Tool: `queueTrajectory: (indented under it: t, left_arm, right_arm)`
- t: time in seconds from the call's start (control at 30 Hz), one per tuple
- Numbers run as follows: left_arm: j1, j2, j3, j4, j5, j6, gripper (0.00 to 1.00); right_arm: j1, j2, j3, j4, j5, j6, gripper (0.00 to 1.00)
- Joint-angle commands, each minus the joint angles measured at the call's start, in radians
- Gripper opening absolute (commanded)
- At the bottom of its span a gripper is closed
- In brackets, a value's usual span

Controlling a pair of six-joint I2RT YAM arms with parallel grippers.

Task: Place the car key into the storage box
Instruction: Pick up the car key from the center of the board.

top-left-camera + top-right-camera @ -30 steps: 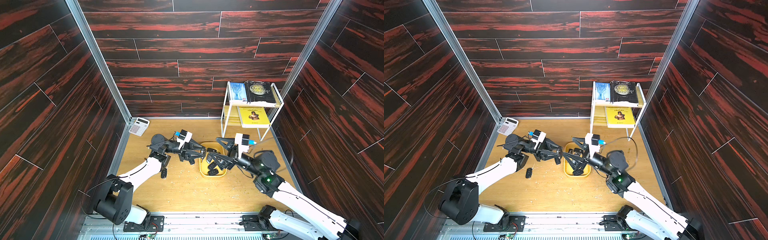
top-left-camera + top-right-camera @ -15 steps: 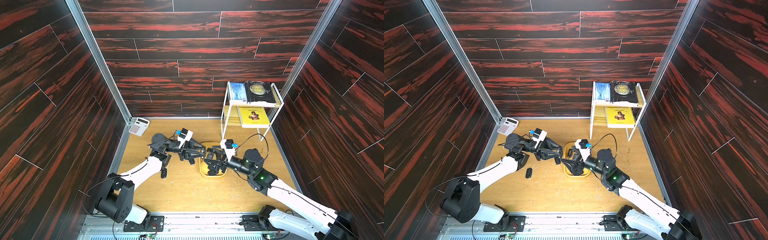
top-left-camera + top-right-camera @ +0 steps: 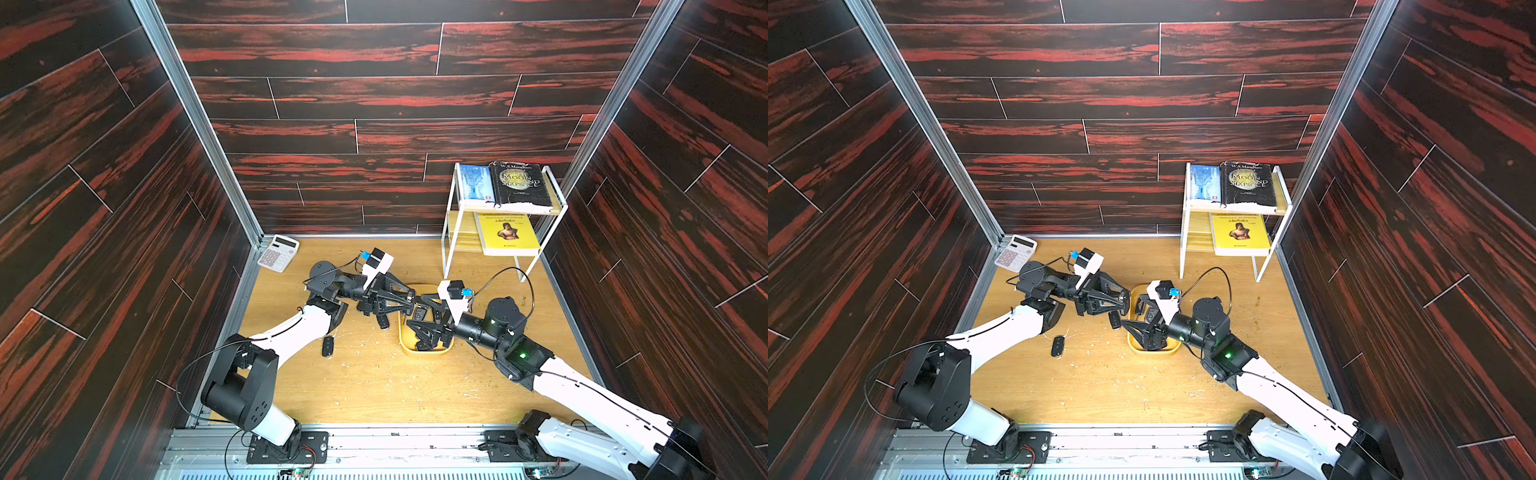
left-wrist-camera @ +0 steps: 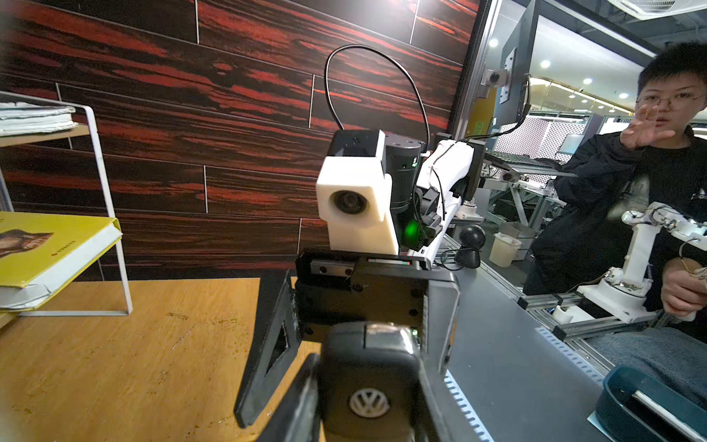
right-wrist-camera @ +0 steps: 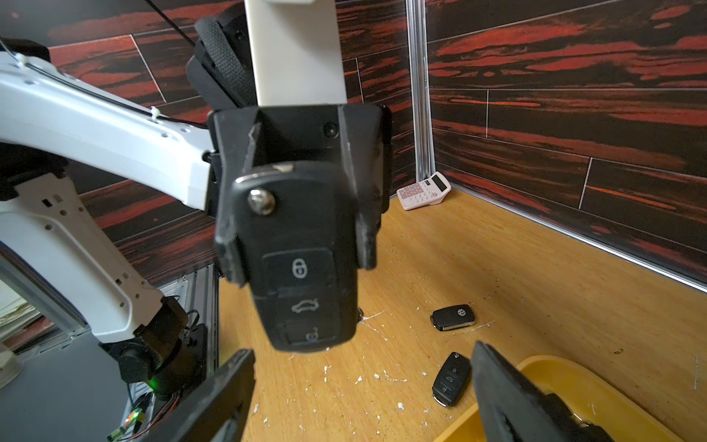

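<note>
Over the scuffed light wooden tabletop (image 3: 374, 386), your left gripper (image 5: 298, 260) is clamped on the black Volkswagen flip-key fob (image 5: 302, 291), holding it in the air at the far left rim of the shallow yellow plastic tray (image 3: 428, 352). Your right gripper (image 5: 363, 356) faces it, jaws wide apart. This looks like a handover, so close squarely on the fob's free button end before the left lets go. Ignore the loose black fob (image 3: 328, 346) lying further left.

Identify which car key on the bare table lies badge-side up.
The car key farther from the storage box; the nearer key shows its buttons.
</note>
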State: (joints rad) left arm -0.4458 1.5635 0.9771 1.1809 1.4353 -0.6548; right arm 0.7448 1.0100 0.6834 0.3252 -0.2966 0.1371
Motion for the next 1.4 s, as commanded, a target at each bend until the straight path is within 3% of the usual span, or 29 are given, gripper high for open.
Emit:
queueTrajectory:
  t: [0.0,0.4,1.0,1.37]
  left_arm:
    - [-0.008,0.012,0.027,0.042,0.016,-0.032,0.1]
    - [-0.012,0.046,0.035,0.089,-0.01,-0.048,0.1]
    - [-0.036,0.046,0.022,0.081,-0.042,-0.053,0.12]
    - [-0.036,0.033,0.009,0.085,-0.042,-0.061,0.12]
  right_arm:
    - [-0.001,0.01,0.033,-0.016,-0.039,-0.008,0.9]
    - [0.0,0.003,0.068,-0.037,-0.07,0.004,0.84]
    - [0.0,0.062,0.114,-0.02,-0.105,0.012,0.65]
    - [0.0,0.088,0.147,-0.051,-0.118,0.011,0.39]
